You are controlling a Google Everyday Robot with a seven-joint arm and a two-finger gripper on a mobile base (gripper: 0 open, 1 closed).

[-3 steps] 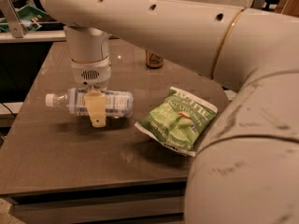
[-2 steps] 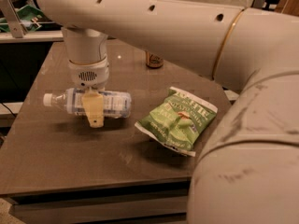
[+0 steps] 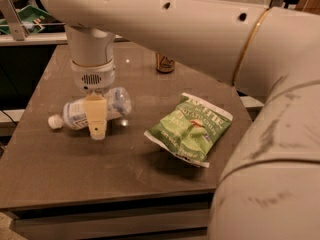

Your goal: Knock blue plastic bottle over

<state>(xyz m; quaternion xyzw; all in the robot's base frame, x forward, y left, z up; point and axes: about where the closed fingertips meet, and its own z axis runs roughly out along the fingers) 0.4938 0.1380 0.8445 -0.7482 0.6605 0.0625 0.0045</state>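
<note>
The blue plastic bottle (image 3: 72, 115) lay toppled on the surface (image 3: 75, 174), nudged slightly askew; whether the gripper (image 3: 96, 129) over it was open or closed, I couldn't tell.

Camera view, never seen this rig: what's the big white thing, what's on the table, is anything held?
The big white shape is the robot's single arm, seen from close by as it sweeps across the top and right of the picture. There is only this one view, and where its camera sits isn't on record. The arm ends in the gripper, which points down over the left of the dark table. Just behind it, the blue plastic bottle lies on its side with its white cap toward picture-left. I cannot tell whether the gripper touches it. Also on the table are a green chip bag near the centre and a drink can upright by the far edge.
</note>
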